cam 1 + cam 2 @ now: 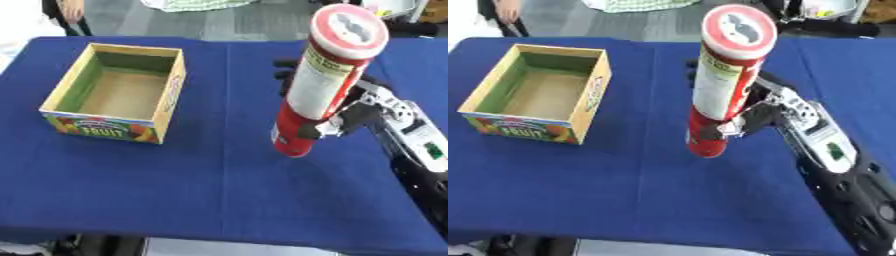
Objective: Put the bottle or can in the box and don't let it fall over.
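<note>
Box (114,95) sits left on the table (210,200), open top up, nothing in it, fruit print on the front wall. Can (324,80) is well to its right: tall red tube with a white label, tilted toward the camera, base clear of the cloth. Right hand (337,122) has its fingers curled round the lower half from behind. Likely rigid cardboard, light, smooth-sided (top-heavy when gripped this low). I'd hold nearer mid-height. Left hand is out of sight.
</note>
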